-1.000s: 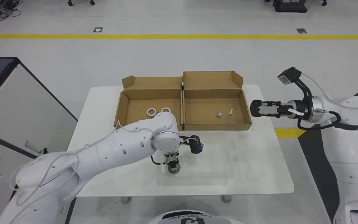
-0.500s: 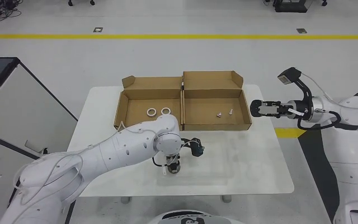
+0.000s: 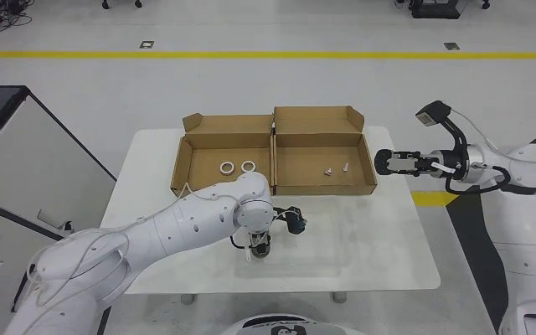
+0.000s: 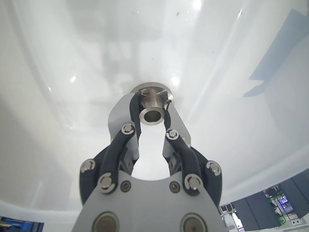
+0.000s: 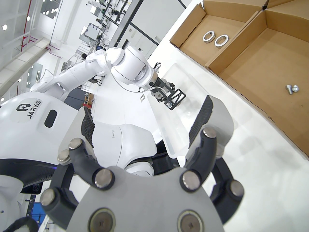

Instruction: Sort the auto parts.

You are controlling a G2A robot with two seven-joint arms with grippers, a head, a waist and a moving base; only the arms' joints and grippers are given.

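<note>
the left gripper (image 4: 151, 108) is closed on a flanged metal bushing (image 4: 149, 101), its ribbed pads (image 4: 134, 112) pinching the narrow hub from both sides just above the wide flange. the grip sits on the hub because the flange is too broad and too low to catch; the hub gives two parallel faces, and the flange below works as a stop against slipping. the bushing stands upright with its bore facing the wrist, and the flange appears to rest in the clear plastic tray on the white table (image 3: 368, 243), near the front middle and well apart from the boxes. whether it has cleared the surface cannot be told.

the right gripper (image 3: 381, 159) hangs with its fingers spread and nothing between them, just beside the outer wall of the right cardboard box (image 3: 322, 191), off the table's edge, probably parked there to leave the boxes free for the other arm.

the sorting rule shows in the boxes: two flat rings (image 3: 237, 167) lie side by side in the left cardboard box (image 3: 179, 159), and two small bolts (image 3: 337, 168) lie close together in the right one. the bushing matches neither kind exactly; as a round part with a bore it likely belongs with the rings, which is also the box nearer the holding arm.
</note>
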